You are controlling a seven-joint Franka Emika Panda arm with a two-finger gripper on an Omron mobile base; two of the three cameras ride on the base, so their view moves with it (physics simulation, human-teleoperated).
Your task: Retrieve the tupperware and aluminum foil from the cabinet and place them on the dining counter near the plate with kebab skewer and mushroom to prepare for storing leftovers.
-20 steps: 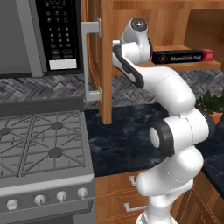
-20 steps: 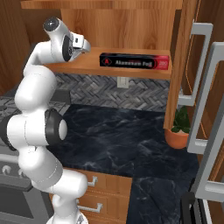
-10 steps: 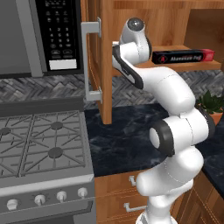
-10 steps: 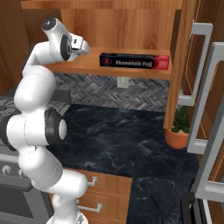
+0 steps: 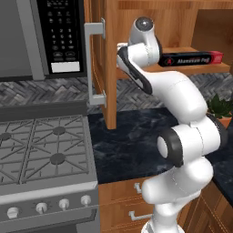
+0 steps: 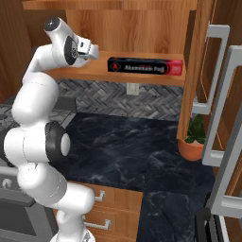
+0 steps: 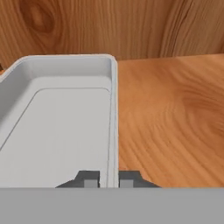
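- The words "Aluminum Foil" are printed in pale letters along the long dark side of the aluminum foil box (image 6: 145,66) lying on the cabinet shelf (image 6: 156,78); they are read most clearly in the right base view.
- The same lettering is seen on the box in the left base view, smaller and blurrier.
- A small round mark at the left end of that side is too small to be read.
- Rows of pale key markings are shown on the microwave keypad (image 5: 59,28), but none can be made out.
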